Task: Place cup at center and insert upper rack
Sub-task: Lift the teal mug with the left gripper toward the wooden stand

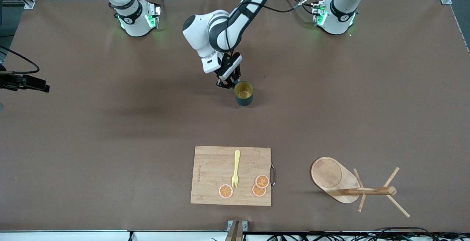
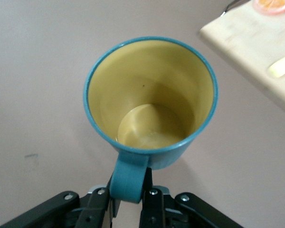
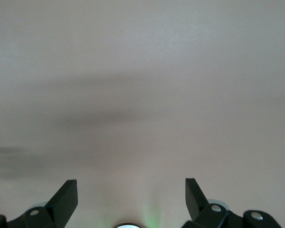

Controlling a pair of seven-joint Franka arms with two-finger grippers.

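Wooden upper rack (image 1: 352,186): tipped on its side, well apart from both grippers. Teal cup (image 1: 243,93): upright mid-table, held up off it. Left gripper (image 2: 129,192): clamped on the cup's handle. Right gripper (image 3: 131,192): waiting over bare tabletop, fingers spread wide.

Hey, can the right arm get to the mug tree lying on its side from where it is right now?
Probably not easily. The mug tree lies toward the left arm's end of the table, near the front camera. The right hand is open over bare table, and nothing blocks the way, but it is a long cross-table reach.
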